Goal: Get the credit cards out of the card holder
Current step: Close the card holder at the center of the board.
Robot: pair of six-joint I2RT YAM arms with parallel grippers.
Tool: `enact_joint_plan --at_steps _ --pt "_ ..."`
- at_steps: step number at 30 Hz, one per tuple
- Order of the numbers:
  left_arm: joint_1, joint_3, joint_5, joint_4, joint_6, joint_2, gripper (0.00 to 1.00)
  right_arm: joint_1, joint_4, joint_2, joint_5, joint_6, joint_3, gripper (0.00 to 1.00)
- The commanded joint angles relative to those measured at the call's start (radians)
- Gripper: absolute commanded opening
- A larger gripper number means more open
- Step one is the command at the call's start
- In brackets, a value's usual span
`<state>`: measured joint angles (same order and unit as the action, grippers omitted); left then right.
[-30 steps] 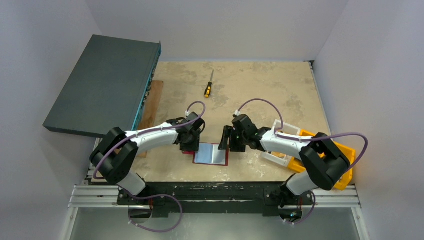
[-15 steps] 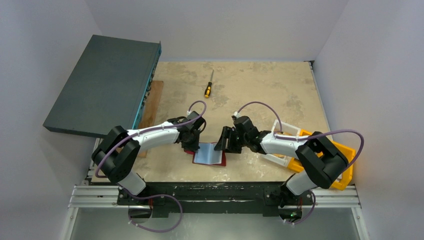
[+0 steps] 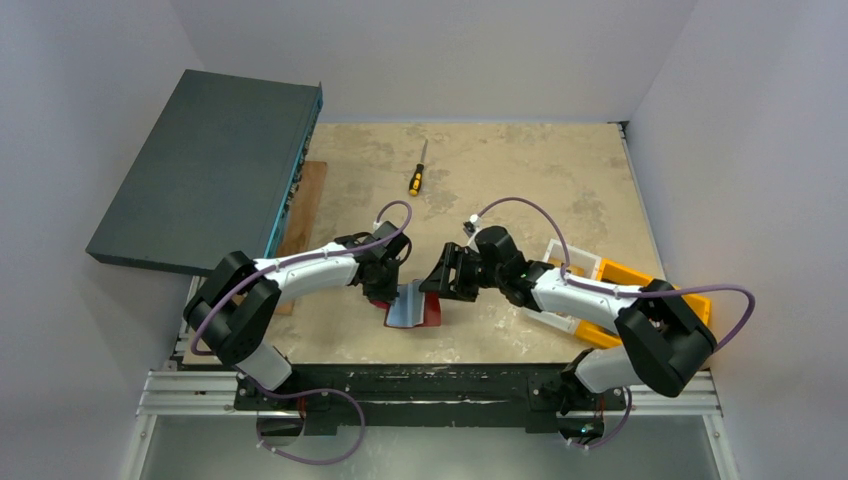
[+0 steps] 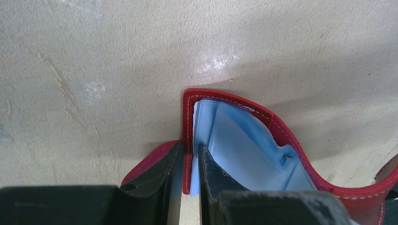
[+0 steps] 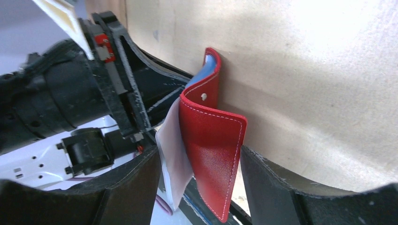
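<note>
Top external view: the card holder [image 3: 428,312] sits half folded on the counter [image 3: 520,180] at lower centre of the frame, between the two arms. At its left side the left end effector [image 3: 384,292] is narrow, pinched on the holder's red edge. The left wrist view shows that edge between its fingers [image 4: 171,164], with pale blue lining [image 4: 244,154] exposed to the right. At the holder's right, the right end effector [image 3: 438,284] stands wide, jaws astride the raised red flap [image 5: 213,154]; whether they touch it is unclear. A pale grey sheet [image 5: 171,161] pokes out beside the flap, card or sleeve I cannot tell.
</note>
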<state>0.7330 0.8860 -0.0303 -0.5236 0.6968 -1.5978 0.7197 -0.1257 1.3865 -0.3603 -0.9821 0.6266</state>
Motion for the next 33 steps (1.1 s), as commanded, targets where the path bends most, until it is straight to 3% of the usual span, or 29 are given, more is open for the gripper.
enact_joint_plan --at_steps 1,21,33 --pt "0.009 -0.038 0.015 0.073 0.026 -0.073 0.07 0.007 -0.126 -0.03 -0.049 -0.067 -0.028 0.62" --pt "0.026 -0.029 0.026 0.077 0.026 -0.08 0.05 0.015 -0.333 0.006 -0.105 -0.172 -0.069 0.6" --pt "0.03 -0.027 0.084 0.078 0.024 -0.011 0.07 0.03 -0.412 0.15 -0.096 -0.2 -0.056 0.59"
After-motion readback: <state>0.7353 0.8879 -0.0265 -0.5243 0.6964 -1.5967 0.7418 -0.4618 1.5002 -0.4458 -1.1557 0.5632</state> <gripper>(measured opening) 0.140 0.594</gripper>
